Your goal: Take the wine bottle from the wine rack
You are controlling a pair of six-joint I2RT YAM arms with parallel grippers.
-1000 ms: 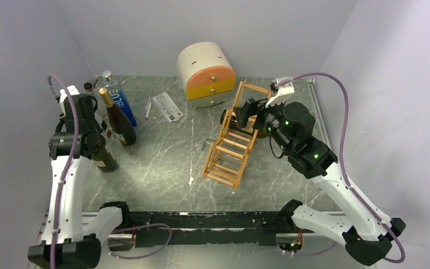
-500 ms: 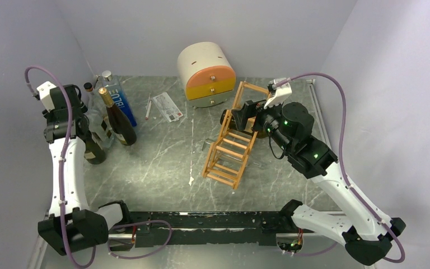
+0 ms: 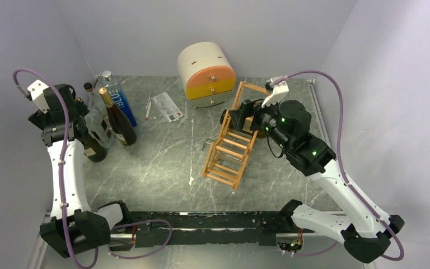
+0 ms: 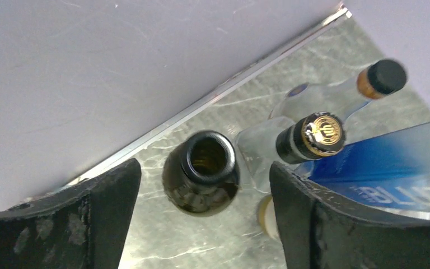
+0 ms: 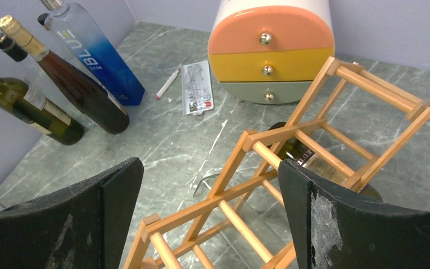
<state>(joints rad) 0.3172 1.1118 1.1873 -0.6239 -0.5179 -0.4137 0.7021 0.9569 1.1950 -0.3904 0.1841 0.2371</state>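
The wine rack (image 3: 232,143), light orange-tan wood, lies tilted at mid-table. In the right wrist view a dark wine bottle (image 5: 313,162) with a pale label lies inside the wine rack (image 5: 269,145), under its rungs. My right gripper (image 5: 210,168) hangs open just above the rack's upper end and touches nothing. In the top view my right gripper (image 3: 241,115) partly hides that bottle. My left gripper (image 4: 203,174) is open by the left wall, straight above a dark open-mouthed bottle (image 4: 201,174) that stands free on the table (image 3: 162,157).
Beside the standing dark bottle (image 3: 92,147) are a brown gold-capped bottle (image 3: 117,120), a blue boxy bottle (image 3: 120,101) and a clear black-capped bottle (image 3: 92,98). A round cream-and-orange drawer box (image 3: 207,73) stands at the back. A pen and card (image 3: 167,106) lie near it.
My left arm carried the dark bottle back toward the left wall, set it upright and opened its jaws. The right gripper edged slightly left over the rack.
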